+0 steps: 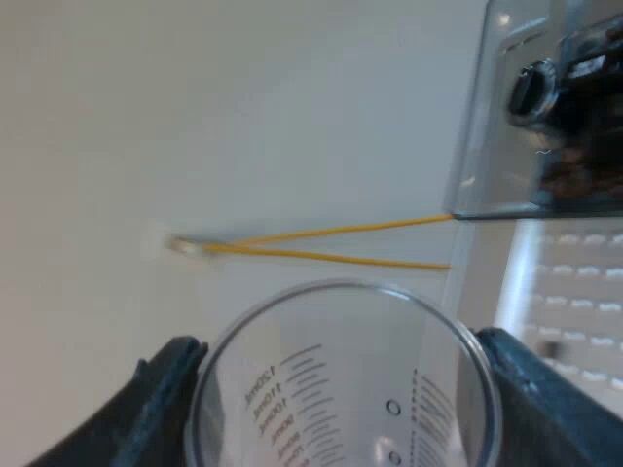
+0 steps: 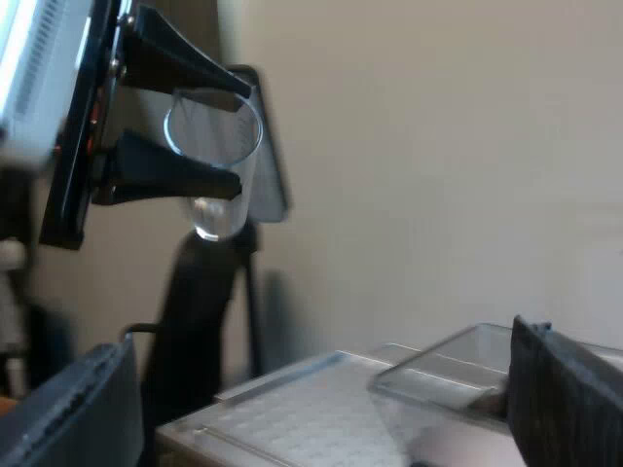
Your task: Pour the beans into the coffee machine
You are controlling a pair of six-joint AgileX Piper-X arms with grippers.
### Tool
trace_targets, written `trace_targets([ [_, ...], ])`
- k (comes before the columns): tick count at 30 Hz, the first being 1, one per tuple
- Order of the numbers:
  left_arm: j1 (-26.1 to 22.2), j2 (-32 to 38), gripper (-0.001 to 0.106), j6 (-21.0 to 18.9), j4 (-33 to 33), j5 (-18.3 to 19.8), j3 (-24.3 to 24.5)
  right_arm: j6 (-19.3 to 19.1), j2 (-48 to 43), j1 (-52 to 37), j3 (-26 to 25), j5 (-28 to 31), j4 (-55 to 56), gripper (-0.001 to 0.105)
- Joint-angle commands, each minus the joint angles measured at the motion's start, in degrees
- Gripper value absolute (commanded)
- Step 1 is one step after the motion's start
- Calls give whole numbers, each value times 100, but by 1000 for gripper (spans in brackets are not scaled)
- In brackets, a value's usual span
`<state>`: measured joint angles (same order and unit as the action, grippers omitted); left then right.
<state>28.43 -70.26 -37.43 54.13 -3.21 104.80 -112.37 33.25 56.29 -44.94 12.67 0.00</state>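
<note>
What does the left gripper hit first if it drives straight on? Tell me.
Probably nothing near: the left gripper, shut on the measuring glass, points at the pale wall. The machine's clear hopper stands beside that line, not in it, though depth is hard to judge.

Both wrist views on measuring glass [image 1: 346, 389]

Base of measuring glass [image 1: 341, 389] in right wrist view

coffee station: espresso machine [image 1: 545, 107], bare wall [image 1: 243, 107]
</note>
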Motion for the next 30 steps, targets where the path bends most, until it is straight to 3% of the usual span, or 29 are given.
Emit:
trace_targets([
  [1, -556, 303, 0, -3254, 348, 593, 3, 74, -11, 0, -22, -431, 258, 78],
  [7, -2044, 1022, 0, -3908, 201, 1534, -664, 317, 272, 0, -22, -1086, 675, 78],
  [8, -2324, 1219, 0, -4063, 38, 1795, -959, 317, 321, 0, -22, -1145, 667, 78],
  [10, -2605, 1434, 0, -4181, -165, 1933, -1331, 316, 494, 0, -22, -1319, 668, 78],
  [12, -2992, 1865, 0, -4374, -522, 1933, -2119, 330, 708, 38, -22, -1513, 668, 78],
  [16, -3339, 2238, 0, -4814, -997, 2176, -2934, 330, 956, 241, -22, -1511, 668, 78],
  [17, -3523, 2400, 0, -5066, -1231, 2345, -3389, 330, 1157, 430, -22, -1511, 668, 78],
  [22, -3986, 2709, 0, -5399, -1682, 2517, -4548, 330, 1743, 811, 48, -1503, 668, 78],
  [30, -4178, 2866, 0, -5379, -2713, 2602, -5918, 822, 2680, 932, 465, -1445, -260, 78],
])
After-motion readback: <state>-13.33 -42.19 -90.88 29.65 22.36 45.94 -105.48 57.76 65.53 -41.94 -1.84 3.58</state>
